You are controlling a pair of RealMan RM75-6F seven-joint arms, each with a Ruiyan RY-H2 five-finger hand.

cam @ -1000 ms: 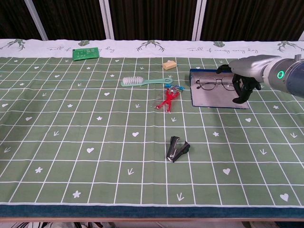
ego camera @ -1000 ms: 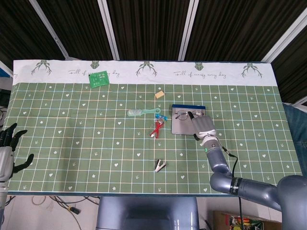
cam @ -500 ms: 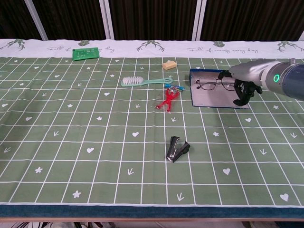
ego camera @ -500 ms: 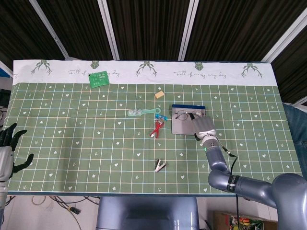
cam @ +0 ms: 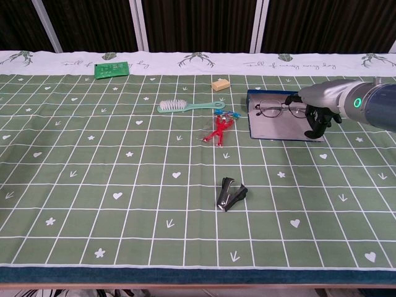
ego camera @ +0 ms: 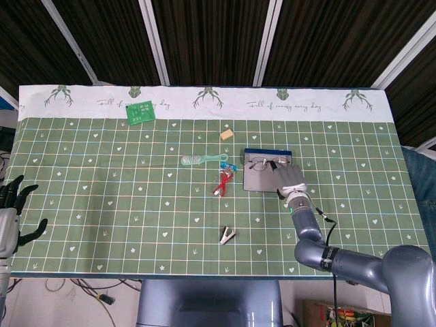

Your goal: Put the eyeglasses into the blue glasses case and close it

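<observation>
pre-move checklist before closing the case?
1. Eyeglasses inside the open blue glasses case: ok.
2. Right hand at the case's right end, by the glasses: ok.
3. Right hand has let go of the glasses: cannot tell.
4. Red clip and brush apart from the case: ok.
5. Left hand at the table's edge, holding nothing: ok.

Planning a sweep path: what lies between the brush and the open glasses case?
In the chest view, a red and blue toy-like clutter sits between the brush and the glasses case, just left of the case. The rest is bare cloth.
</observation>
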